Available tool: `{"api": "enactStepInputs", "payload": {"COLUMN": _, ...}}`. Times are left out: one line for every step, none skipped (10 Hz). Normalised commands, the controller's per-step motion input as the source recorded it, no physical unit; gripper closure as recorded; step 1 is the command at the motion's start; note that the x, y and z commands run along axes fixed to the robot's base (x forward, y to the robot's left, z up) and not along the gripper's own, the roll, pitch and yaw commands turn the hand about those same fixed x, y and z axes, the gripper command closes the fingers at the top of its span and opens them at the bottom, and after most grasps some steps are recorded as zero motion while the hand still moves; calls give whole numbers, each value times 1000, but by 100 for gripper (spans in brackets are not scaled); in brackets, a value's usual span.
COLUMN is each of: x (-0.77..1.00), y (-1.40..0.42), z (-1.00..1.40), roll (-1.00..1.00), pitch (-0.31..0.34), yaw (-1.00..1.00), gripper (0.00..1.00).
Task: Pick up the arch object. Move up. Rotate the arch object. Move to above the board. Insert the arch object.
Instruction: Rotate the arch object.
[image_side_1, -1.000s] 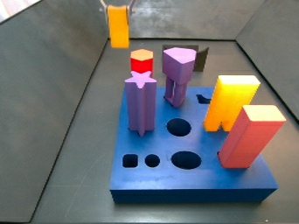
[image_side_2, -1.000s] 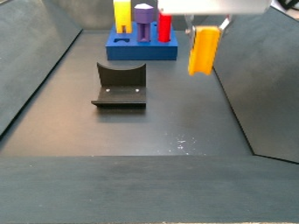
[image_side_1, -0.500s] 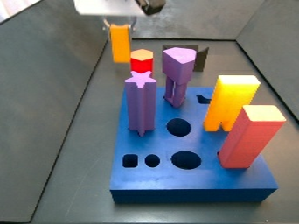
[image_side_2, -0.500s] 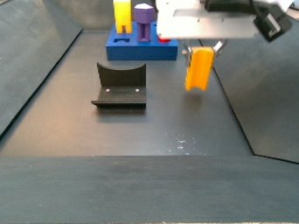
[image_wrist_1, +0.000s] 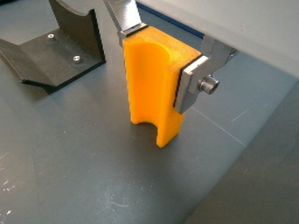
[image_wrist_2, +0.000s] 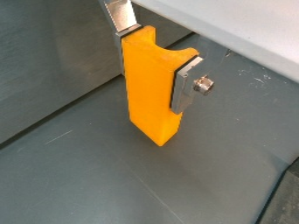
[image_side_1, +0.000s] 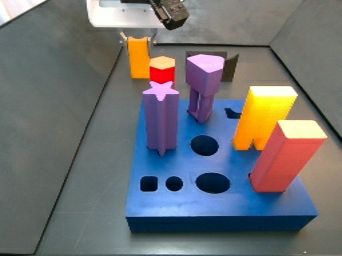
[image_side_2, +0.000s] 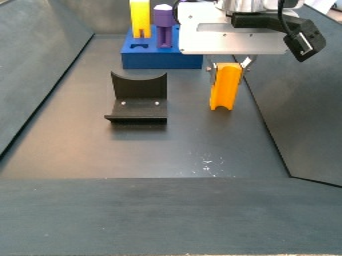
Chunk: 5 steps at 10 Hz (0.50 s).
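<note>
Lowered since a moment ago, the gripper (image_wrist_1: 163, 54) pinches the slim orange arch object (image_wrist_1: 158, 83) between its fingers (image_wrist_1: 194, 81), well short of the thick blue board (image_side_2: 163, 55).

Dark grey floor (image_side_2: 160, 160) carries the board (image_side_1: 187, 205) and the fixture (image_side_2: 138, 98), well apart; gripper (image_side_2: 229, 62) overhead, apparently clear.

Robot lab: grey walled test bin (image_side_2: 54, 150), bolted fixture (image_side_2: 138, 97), gripper (image_side_2: 230, 64)

No readable text, label, brand, number or sign is shown on any object in these views
</note>
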Motion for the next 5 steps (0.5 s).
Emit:
{"api": "enactStepInputs", "payload": {"x": 0, "y": 0, "z": 0, "roll": -4, "pitch": -12, "yaw": -59, "gripper": 0}}
{"api": "enactStepInputs", "payload": {"x": 0, "y": 0, "z": 1000, "roll": -4, "pitch": -13, "yaw": -56, "gripper": 0}}
{"api": "enactStepInputs", "payload": {"x": -16, "y": 0, "z": 1000, "roll": -6, "pitch": 1, "yaw": -55, "gripper": 0}}
{"api": "enactStepInputs", "payload": {"x": -34, "y": 0, "z": 1000, "roll": -8, "pitch": 28, "yaw": -54, "gripper": 0}}
{"api": "enactStepInputs", "payload": {"x": -30, "y": 3, "z": 867, "roll": -11, "pitch": 47, "yaw": -53, "gripper": 0}}
